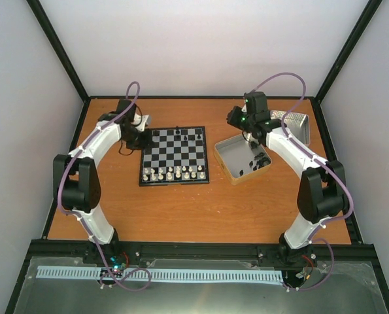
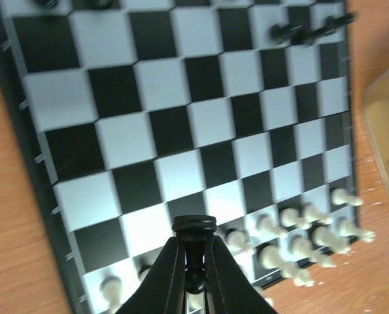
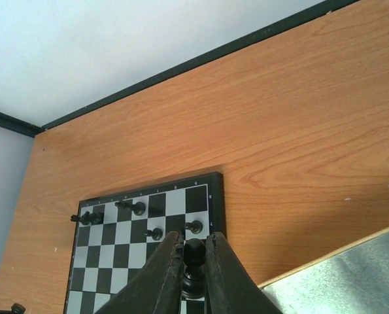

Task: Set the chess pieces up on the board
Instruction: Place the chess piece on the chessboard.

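The board (image 1: 174, 156) lies mid-table, with white pieces (image 1: 174, 173) along its near rows and a few black chess pieces (image 1: 184, 136) at its far side. My left gripper (image 1: 140, 139) hovers at the board's far left corner. In the left wrist view it (image 2: 194, 241) is shut on a black pawn (image 2: 194, 227), held base-outward over the board (image 2: 148, 124). My right gripper (image 1: 235, 119) is right of the board's far corner. In the right wrist view it (image 3: 194, 239) is shut on another black pawn (image 3: 194, 254), with the board and several black pieces (image 3: 156, 233) further off at the lower left.
An open metal tin (image 1: 236, 154) with dark pieces in it sits right of the board, under the right arm. A second tin (image 1: 297, 123) stands at the back right. Black frame rails edge the wooden table (image 1: 201, 209). White pieces (image 2: 312, 229) crowd the board's near rows.
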Tool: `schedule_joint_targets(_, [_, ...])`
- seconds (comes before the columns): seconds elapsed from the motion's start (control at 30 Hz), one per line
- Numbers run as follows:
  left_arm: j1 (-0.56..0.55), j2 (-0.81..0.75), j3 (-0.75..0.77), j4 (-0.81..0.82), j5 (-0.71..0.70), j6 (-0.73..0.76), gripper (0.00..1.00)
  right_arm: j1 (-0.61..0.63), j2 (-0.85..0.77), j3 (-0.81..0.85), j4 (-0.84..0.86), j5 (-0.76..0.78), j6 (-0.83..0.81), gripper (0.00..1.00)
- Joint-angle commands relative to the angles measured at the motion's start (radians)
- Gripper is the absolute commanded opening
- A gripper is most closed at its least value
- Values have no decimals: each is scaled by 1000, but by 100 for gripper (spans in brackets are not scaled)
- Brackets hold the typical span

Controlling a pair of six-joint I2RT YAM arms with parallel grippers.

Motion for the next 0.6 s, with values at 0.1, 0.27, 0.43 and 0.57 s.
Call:
schedule_joint_targets(0.1, [97,95,48,-118,-55,47,1,6,-42,-49,5,27,-32,12])
schedule_joint_targets(0.27, [104,242,214,-175,-90,64,1,6,-51,-61,6,39,-39,12])
schedule_joint_targets(0.43, [121,346,343,-216,-110,61,2,6,-63,-80,23,51,-34,12])
schedule_joint_targets(0.57, [121,414,423,-251,-73,58,3,6,-59,-83,24,57,-41,12])
